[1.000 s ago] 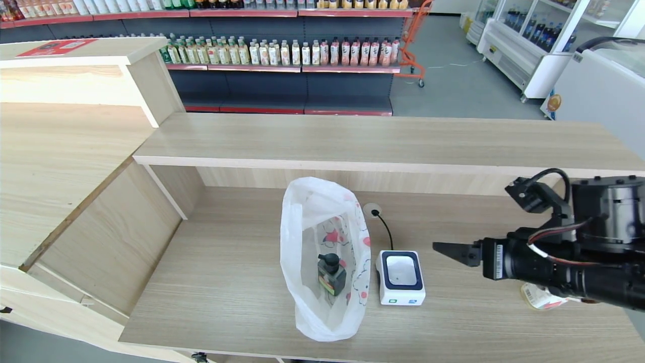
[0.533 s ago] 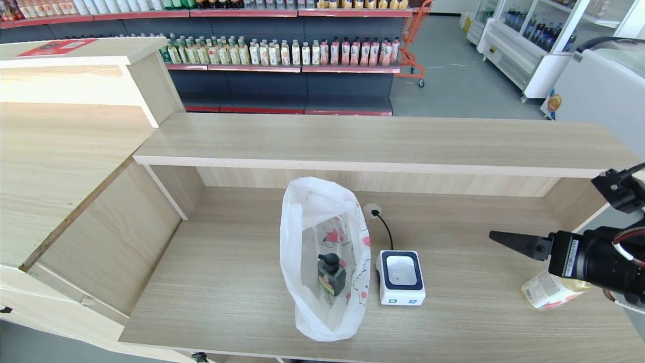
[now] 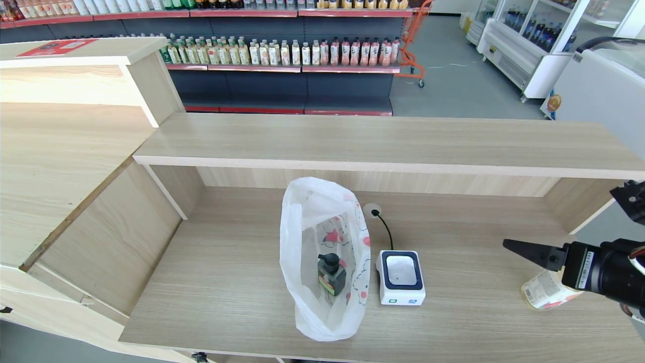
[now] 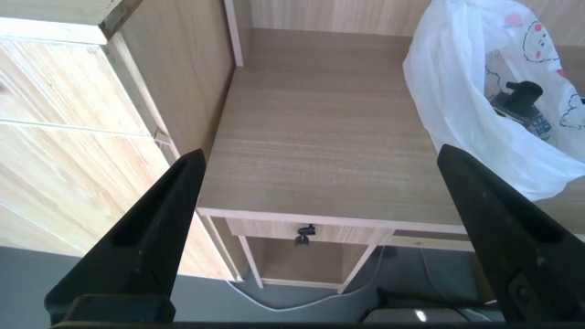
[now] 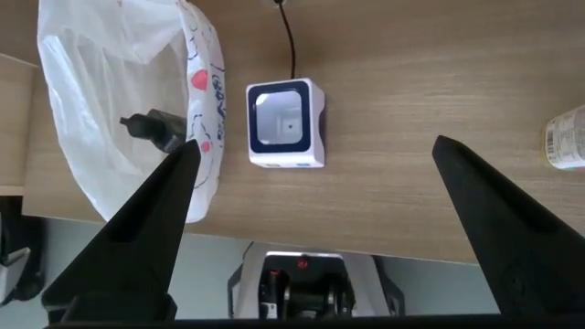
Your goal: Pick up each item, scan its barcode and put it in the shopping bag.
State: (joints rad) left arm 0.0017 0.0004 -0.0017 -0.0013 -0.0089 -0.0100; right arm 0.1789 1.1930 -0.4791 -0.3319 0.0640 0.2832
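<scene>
From my head, I see a white shopping bag (image 3: 322, 252) standing open in the middle of the wooden counter (image 3: 227, 282). A dark pump bottle (image 3: 331, 274) stands inside the bag. Just to the right of the bag sits a small white scanner (image 3: 400, 277) with its window facing up. A black cable (image 3: 385, 229) runs from it to a hole farther back in the counter. My right gripper (image 3: 526, 250) hangs above the right side of the counter, pointing toward the scanner but well apart from it. Just below my right arm, a bottle (image 3: 541, 295) with a white and red label stands upright on the counter. My arm hides part of it.

From my left wrist, my left gripper (image 4: 322, 157) is spread wide and holds nothing. It hangs above the near edge of the counter (image 4: 302, 192). The bag (image 4: 475, 100) is off to one side, with the pump bottle (image 4: 523, 96) showing inside it.

From my right wrist, my right gripper (image 5: 315, 146) is spread wide too, with nothing in it. Below it, between my two fingers, I see the scanner (image 5: 285, 123) and its cable (image 5: 291, 37). The bag (image 5: 101, 119) sits just beside the scanner, with the pump bottle (image 5: 155, 128) inside it. The other bottle (image 5: 569, 139) is on the counter (image 5: 411, 110), on the other side of the scanner from the bag and well apart from it.
</scene>
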